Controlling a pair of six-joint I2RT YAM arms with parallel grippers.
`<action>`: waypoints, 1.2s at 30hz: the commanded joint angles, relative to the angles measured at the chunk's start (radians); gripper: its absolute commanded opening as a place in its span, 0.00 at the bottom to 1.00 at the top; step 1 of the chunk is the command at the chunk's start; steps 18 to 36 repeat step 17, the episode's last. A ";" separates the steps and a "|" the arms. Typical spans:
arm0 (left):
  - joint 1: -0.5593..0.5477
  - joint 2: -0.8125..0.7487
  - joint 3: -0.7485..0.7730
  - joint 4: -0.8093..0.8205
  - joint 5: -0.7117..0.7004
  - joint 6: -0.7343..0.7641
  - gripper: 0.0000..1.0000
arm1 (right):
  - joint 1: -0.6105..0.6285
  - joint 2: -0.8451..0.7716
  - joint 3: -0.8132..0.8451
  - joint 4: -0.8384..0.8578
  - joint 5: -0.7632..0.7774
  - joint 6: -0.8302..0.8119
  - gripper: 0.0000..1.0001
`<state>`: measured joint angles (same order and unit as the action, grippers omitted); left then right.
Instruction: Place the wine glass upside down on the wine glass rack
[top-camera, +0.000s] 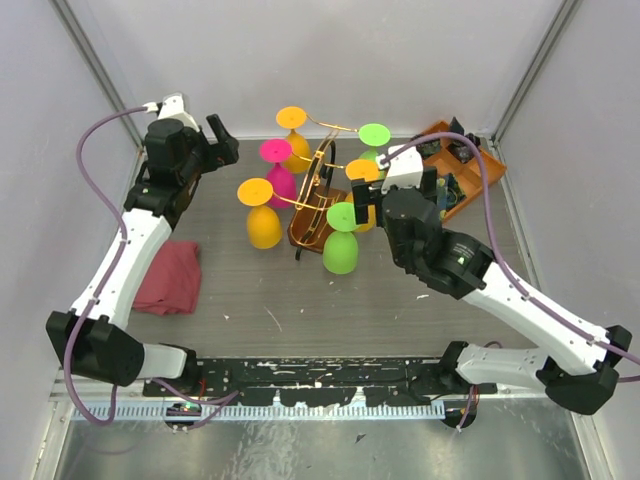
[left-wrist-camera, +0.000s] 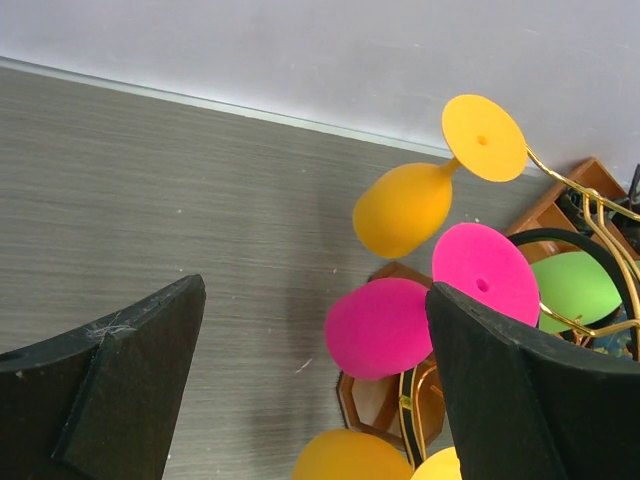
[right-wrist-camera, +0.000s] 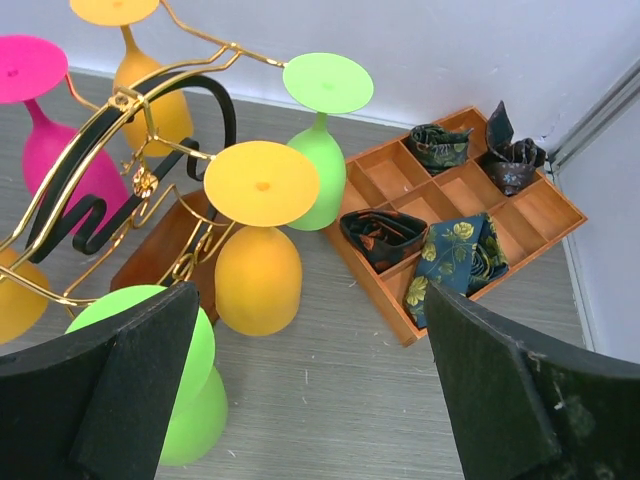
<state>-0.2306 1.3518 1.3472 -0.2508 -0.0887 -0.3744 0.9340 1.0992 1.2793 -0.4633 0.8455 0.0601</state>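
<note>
The wine glass rack (top-camera: 322, 185), gold wire on a dark wooden base, stands mid-table. Several coloured wine glasses hang on it upside down: orange (top-camera: 291, 135), pink (top-camera: 278, 172) and orange (top-camera: 263, 218) on the left, green (top-camera: 342, 242), orange (top-camera: 362, 190) and green (top-camera: 374, 140) on the right. My left gripper (top-camera: 224, 142) is open and empty, left of the rack. In its wrist view (left-wrist-camera: 312, 290) it faces the pink glass (left-wrist-camera: 385, 325). My right gripper (top-camera: 400, 198) is open and empty, right of the rack. Its wrist view (right-wrist-camera: 312, 292) shows an orange glass (right-wrist-camera: 258, 275) and the rack's wire (right-wrist-camera: 130, 110).
An orange compartment tray (top-camera: 492, 168) with folded dark cloths stands at the back right, close behind my right gripper; it also shows in the right wrist view (right-wrist-camera: 390, 170). A red cloth (top-camera: 170, 275) lies at the left beside my left arm. Grey walls close in the table.
</note>
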 joint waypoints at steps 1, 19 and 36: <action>0.006 -0.060 0.018 -0.023 -0.073 -0.013 0.98 | 0.005 -0.091 -0.021 0.090 0.047 0.024 1.00; 0.006 -0.074 0.006 -0.029 -0.081 -0.012 0.98 | 0.005 -0.140 -0.074 0.157 0.024 -0.020 1.00; 0.006 -0.074 0.006 -0.029 -0.081 -0.012 0.98 | 0.005 -0.140 -0.074 0.157 0.024 -0.020 1.00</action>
